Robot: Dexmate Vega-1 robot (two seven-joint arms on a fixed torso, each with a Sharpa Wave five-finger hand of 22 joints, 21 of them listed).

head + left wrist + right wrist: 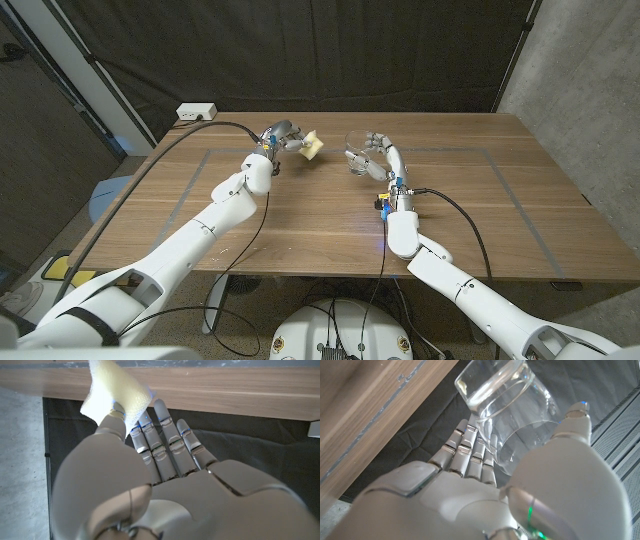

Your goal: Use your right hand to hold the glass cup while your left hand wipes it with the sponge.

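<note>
A clear glass cup [356, 152] is held above the far middle of the table by my right hand [381, 152]. In the right wrist view the glass cup [505, 410] lies tilted between the thumb and the fingers [470, 452] of my right hand [520, 485]. My left hand [283, 135] holds a pale yellow sponge [312, 146] a little to the left of the cup, apart from it. In the left wrist view the sponge [116, 392] is pinched at the fingertips of my left hand [150, 475].
The wooden table [300, 230] has a thin taped rectangle outline on it. A white power strip [196, 112] sits at the far left corner. A black curtain hangs behind the table. Cables run along both arms.
</note>
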